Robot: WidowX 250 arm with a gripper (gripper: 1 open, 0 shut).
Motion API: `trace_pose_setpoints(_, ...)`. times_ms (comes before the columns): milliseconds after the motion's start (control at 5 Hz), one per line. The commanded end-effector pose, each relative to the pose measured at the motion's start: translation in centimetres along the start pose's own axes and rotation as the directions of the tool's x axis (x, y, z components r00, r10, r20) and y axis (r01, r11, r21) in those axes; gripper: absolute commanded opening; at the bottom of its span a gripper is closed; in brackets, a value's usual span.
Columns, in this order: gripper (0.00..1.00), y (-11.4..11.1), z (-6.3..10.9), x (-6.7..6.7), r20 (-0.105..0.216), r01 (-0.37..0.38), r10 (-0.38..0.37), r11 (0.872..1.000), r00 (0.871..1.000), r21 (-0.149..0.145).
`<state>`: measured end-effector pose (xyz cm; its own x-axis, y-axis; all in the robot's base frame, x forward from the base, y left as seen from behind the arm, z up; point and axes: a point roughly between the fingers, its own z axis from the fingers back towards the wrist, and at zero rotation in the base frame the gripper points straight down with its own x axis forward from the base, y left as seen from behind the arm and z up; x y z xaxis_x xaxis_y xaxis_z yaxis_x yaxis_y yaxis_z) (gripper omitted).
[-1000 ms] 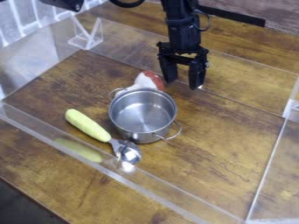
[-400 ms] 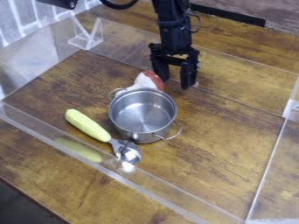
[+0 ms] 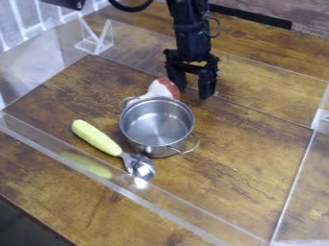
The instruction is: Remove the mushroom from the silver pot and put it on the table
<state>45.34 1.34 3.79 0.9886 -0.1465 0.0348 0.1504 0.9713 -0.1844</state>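
The mushroom (image 3: 161,89), reddish-brown cap with a pale stalk, lies on the table (image 3: 244,154) just behind the silver pot (image 3: 157,126), touching or nearly touching its far rim. The pot's inside shows nothing in it. My gripper (image 3: 189,88) hangs from the black arm, fingers pointing down and open, right beside the mushroom on its right side. Nothing sits between the fingers.
A silver spoon with a long yellow handle lies to the left and front of the pot. Clear acrylic walls (image 3: 193,216) ring the table. A clear stand (image 3: 92,40) sits at the back left.
The gripper has shifted a little to the left, closer to the mushroom, staying open. The pot, mushroom and spoon have not moved.
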Motion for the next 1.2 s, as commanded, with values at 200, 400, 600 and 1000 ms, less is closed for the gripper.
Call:
trace_pose_setpoints(200,1.00,0.0,11.6,0.6,0.216,-0.006,-0.008,0.998,0.976,0.065)
trace_pose_setpoints(400,1.00,0.0,14.2,0.1,0.257,-0.006,-0.009,0.998,0.966,0.060)
trace_pose_setpoints(600,1.00,0.0,13.8,0.0,0.244,-0.007,-0.007,0.998,0.970,0.057)
trace_pose_setpoints(1000,1.00,0.0,13.1,-0.5,0.218,-0.010,-0.001,0.999,0.976,0.049)
